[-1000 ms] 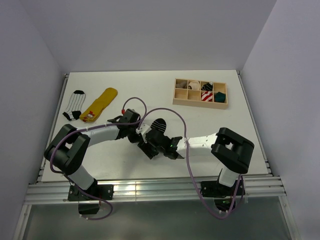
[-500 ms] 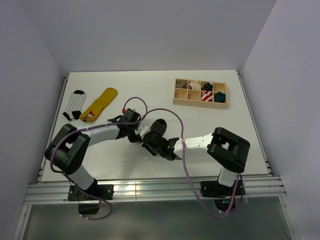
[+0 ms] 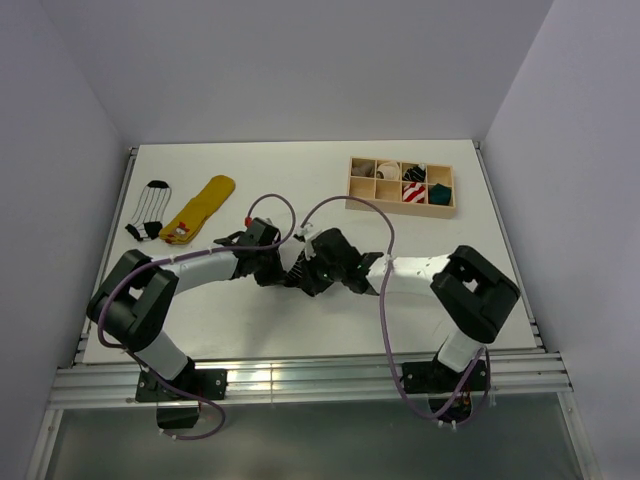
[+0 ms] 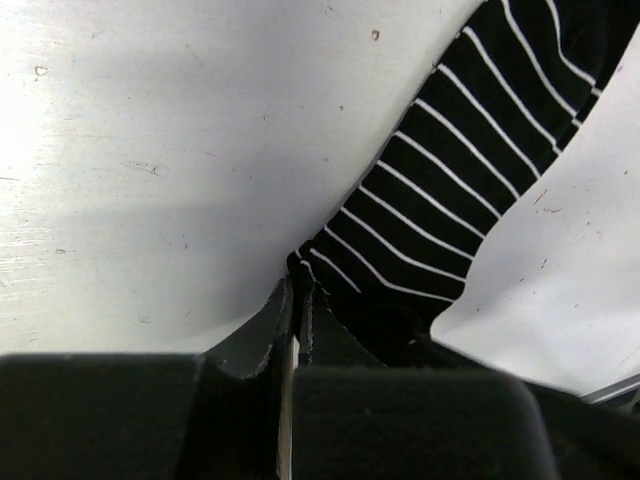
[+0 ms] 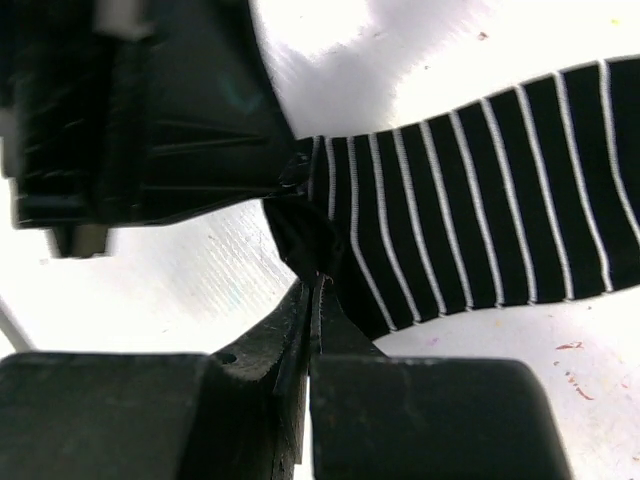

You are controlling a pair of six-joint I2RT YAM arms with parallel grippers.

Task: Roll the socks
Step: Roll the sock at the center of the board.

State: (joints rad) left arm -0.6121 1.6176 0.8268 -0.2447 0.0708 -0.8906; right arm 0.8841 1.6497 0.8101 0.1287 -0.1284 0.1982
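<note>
A black sock with thin white stripes [image 4: 450, 190] lies flat on the white table. In the left wrist view my left gripper [image 4: 297, 278] is shut on one corner of its edge. In the right wrist view the same sock [image 5: 480, 200] stretches to the right, and my right gripper [image 5: 316, 285] is shut on a folded black bit of that end. The left gripper's body [image 5: 150, 120] sits right beside it. From above, both grippers meet mid-table, left [image 3: 278, 268] and right [image 3: 303, 276]. The right wrist covers the sock there.
A black-and-white striped sock [image 3: 150, 208] and a yellow sock [image 3: 200, 208] lie at the far left. A wooden compartment box [image 3: 362, 198] holding several rolled socks stands at the back right. Purple cables loop over both arms.
The right gripper has gone from open to shut on the sock's end. The right wrist turned and now sits over the sock. The left arm has held still.
</note>
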